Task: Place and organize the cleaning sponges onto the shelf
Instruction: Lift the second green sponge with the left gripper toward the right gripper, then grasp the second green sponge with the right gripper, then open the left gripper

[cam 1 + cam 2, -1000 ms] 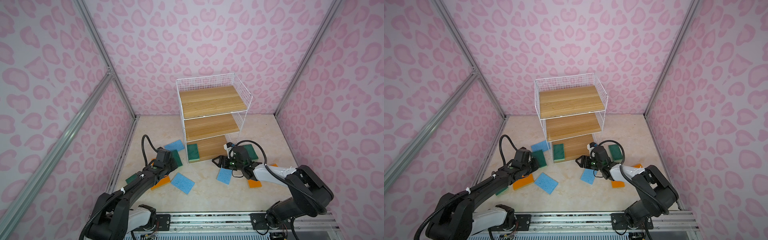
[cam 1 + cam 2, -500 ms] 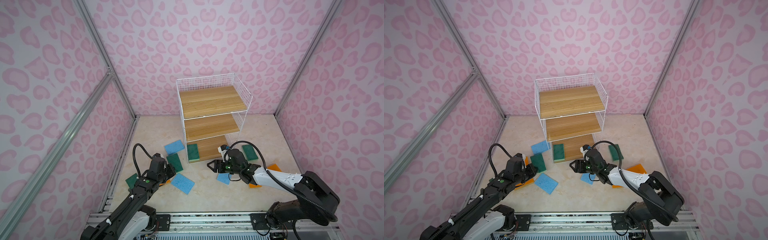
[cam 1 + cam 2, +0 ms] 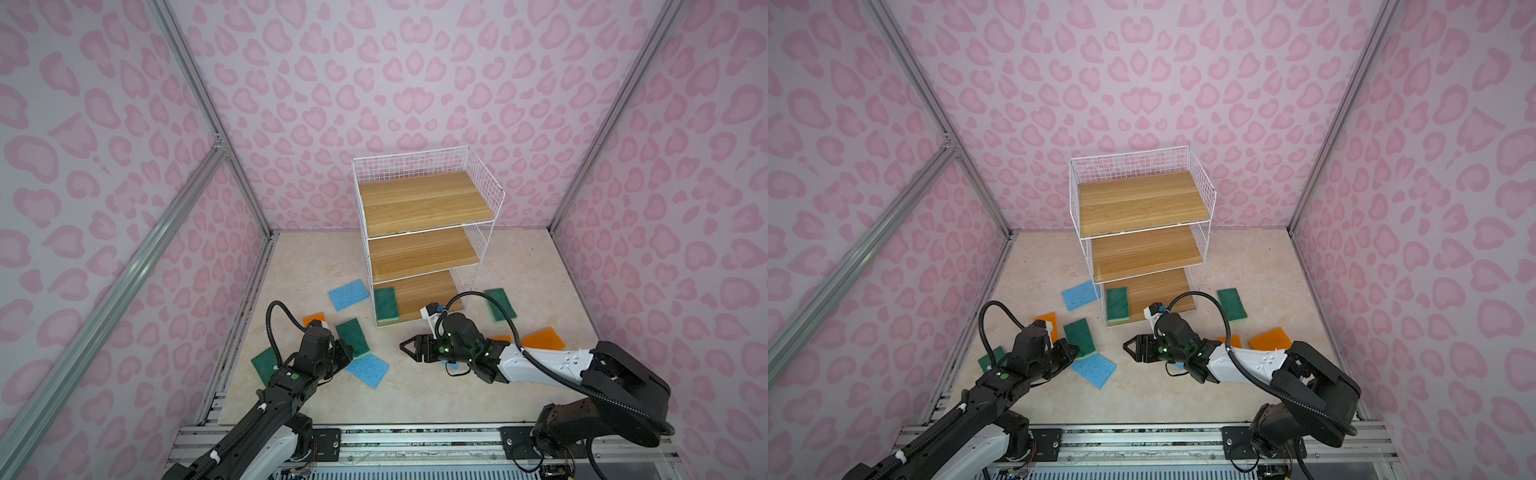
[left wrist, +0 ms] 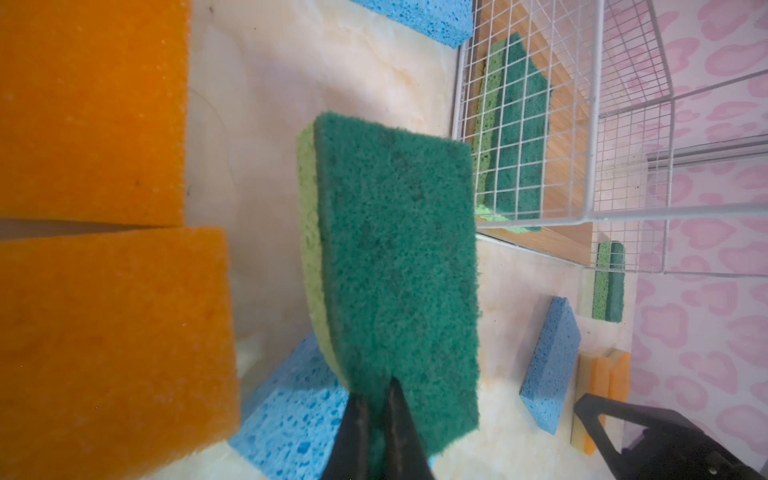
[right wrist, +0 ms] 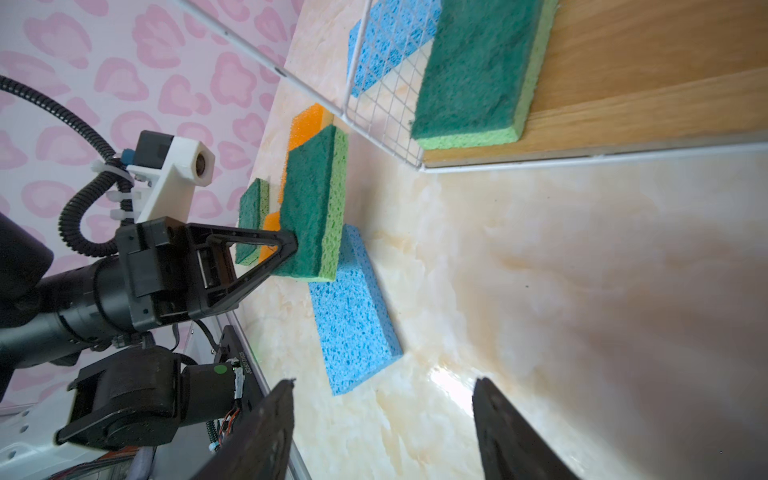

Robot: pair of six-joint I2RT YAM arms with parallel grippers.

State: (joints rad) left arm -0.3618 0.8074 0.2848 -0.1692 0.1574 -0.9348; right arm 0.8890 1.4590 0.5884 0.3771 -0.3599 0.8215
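Left arm [image 3: 282, 386] stretched low and forward. Left gripper [image 4: 376, 399]: jaws pinched nearly together on one short edge of a green sponge [image 4: 395, 249], which sticks out ahead of them. Right arm [image 3: 540, 365] low, wrist rolled sideways. Right gripper [image 5: 382, 407]: jaws spread wide, empty.

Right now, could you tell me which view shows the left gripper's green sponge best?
Left wrist: the held sponge sits large in the centre, left gripper pinching one end. Right wrist shows it obliquely; both top views show it small.

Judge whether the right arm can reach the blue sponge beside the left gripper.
Probably yes: the right gripper is open and empty, and only bare floor lies between it and the blue sponge.
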